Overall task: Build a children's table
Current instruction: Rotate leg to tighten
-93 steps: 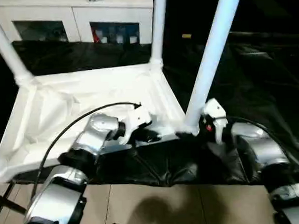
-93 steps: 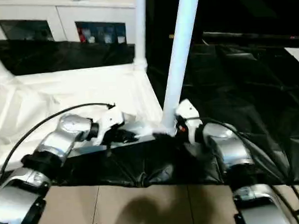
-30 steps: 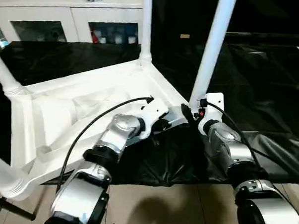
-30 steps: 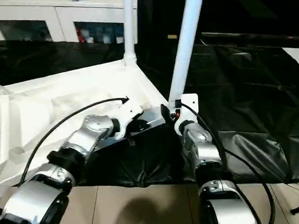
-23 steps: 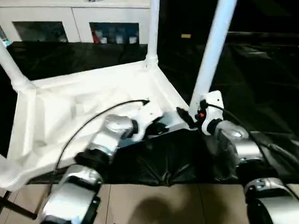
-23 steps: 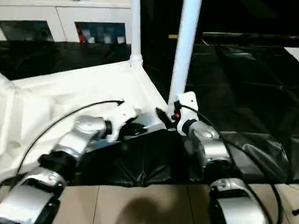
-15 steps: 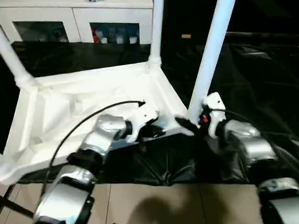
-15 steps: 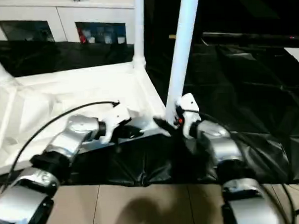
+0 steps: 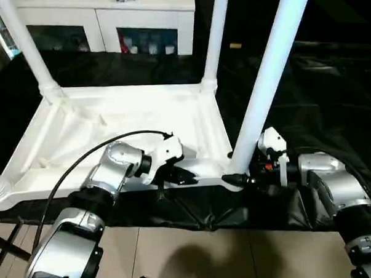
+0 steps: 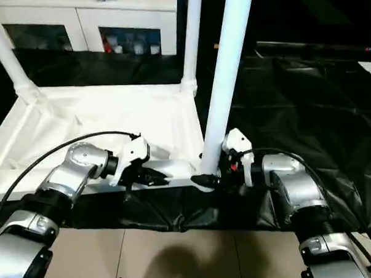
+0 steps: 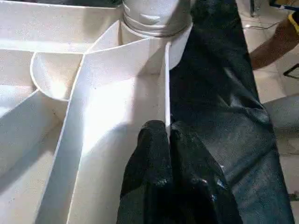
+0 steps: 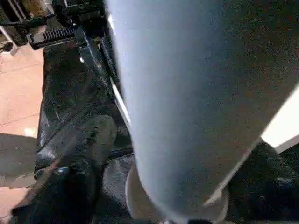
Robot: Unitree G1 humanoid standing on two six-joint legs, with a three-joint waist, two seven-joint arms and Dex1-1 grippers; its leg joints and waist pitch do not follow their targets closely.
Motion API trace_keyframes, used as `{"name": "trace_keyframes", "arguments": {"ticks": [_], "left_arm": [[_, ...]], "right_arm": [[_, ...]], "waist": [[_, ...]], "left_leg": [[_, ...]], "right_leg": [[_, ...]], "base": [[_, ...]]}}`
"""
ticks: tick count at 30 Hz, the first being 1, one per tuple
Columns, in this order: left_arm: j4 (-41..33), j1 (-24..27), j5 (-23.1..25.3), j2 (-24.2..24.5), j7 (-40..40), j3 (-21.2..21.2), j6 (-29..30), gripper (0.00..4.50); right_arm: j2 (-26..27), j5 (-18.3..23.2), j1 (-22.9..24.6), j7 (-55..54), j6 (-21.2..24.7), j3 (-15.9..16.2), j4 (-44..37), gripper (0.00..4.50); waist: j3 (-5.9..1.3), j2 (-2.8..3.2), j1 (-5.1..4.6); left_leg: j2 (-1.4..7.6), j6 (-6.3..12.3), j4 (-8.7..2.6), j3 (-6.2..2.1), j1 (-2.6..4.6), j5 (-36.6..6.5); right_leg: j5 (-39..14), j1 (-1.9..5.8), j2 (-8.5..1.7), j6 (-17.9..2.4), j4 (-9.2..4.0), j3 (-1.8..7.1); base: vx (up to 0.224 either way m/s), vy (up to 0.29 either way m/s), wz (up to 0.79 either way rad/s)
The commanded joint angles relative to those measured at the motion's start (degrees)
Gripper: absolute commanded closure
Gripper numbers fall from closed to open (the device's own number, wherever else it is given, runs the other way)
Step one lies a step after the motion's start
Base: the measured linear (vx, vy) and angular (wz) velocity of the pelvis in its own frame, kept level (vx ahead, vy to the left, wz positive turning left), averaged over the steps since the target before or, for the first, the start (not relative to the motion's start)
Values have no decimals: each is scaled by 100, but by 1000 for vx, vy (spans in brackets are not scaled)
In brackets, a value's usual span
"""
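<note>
The children's table (image 9: 111,127) lies upside down on a black sheet, ribbed underside up. Four white legs stand in its corner sockets, and the near-right leg (image 9: 266,86) is the closest to me. My left gripper (image 9: 180,175) is shut on the thin near rim of the top. The left wrist view shows its fingers (image 11: 154,154) pinching that rim wall just short of the corner socket. My right gripper (image 9: 241,179) is open at the foot of the near-right leg. Its fingers (image 12: 93,149) stand one on each side of the leg (image 12: 187,93).
A white cabinet (image 9: 106,19) with glass doors stands behind the table. The black sheet (image 9: 331,95) spreads to the right, and tan floor (image 9: 197,255) lies in front. A person's arm (image 11: 275,39) shows beyond the sheet in the left wrist view.
The table has turned so that its near edge now runs level across the view. My right gripper has moved with the foot of the near-right leg. The left keeps its pinch on the rim.
</note>
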Motion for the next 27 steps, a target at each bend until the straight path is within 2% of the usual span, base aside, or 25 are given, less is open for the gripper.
{"name": "trace_keyframes", "arguments": {"ticks": [1,14,20,22,25,27], "left_arm": [[-164,-64,-170,-203,-121,-129,-121,450],[-105,-88,-138,-235,-31,-83,-158,450],[-68,-101,-114,-257,109,-52,-159,450],[34,-157,-93,-389,445,23,-125,450],[187,-263,-38,-585,947,107,-38,450],[262,-318,-5,-691,1188,131,7,450]], "right_arm": [[133,-38,94,165,95,355,-103,129],[209,-115,145,4,116,377,-138,232],[293,-100,256,-79,153,415,-166,242],[455,-110,341,-370,114,339,-99,243],[738,-196,332,-1110,62,133,162,248],[925,-246,284,-1650,7,-31,351,250]], "waist": [[-376,-63,-9],[-375,-67,-1],[-373,-59,-3],[-365,-61,-9],[-315,-67,-41],[-253,-60,-92]], "left_leg": [[341,414,-385,-136,125,-915],[335,415,-384,-135,123,-886],[338,357,-395,-142,132,-963],[336,349,-399,-142,129,-1005],[330,205,-437,-152,169,-1378],[326,-56,-477,-205,277,-2096]], "right_leg": [[-874,283,-450,-1312,-413,339],[-826,287,-448,-1296,-411,336],[-951,285,-452,-1253,-426,339],[-985,283,-451,-1237,-436,340],[-1602,243,-467,-1125,-531,340],[-2843,188,-502,-850,-675,314]], "base": [[0,0,0],[0,0,0],[0,0,0],[0,0,0],[0,0,0],[0,0,0]]}}
